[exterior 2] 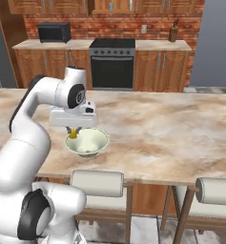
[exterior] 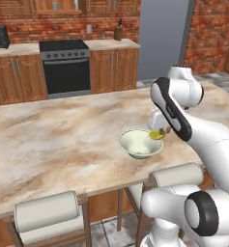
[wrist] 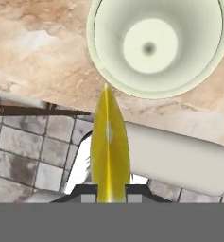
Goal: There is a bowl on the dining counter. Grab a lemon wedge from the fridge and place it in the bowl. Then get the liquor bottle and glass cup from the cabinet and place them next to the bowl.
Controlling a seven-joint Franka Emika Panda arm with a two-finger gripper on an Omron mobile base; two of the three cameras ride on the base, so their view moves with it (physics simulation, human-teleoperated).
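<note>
A pale green bowl point(exterior: 134, 143) point(exterior 2: 93, 138) point(wrist: 114, 43) stands empty near the front edge of the marble dining counter point(exterior: 63, 140). My gripper point(exterior: 160, 132) point(exterior 2: 74, 130) point(wrist: 108, 190) is shut on a yellow lemon wedge point(exterior: 157, 134) point(exterior 2: 73, 135) point(wrist: 108, 146). It hangs well above the counter, higher than the bowl's rim, on the side toward the robot. In the hand view the wedge's tip reaches the rim, not the bowl's hollow. The liquor bottle and the glass cup are out of view.
Padded stool backs point(exterior: 47, 210) point(exterior 2: 97, 183) point(exterior 2: 214, 190) line the counter's near edge below the bowl. Behind the counter are a stove point(exterior: 65, 65), wooden cabinets point(exterior: 113, 70), a microwave point(exterior 2: 54, 32) and a tall grey panel point(exterior: 162, 38).
</note>
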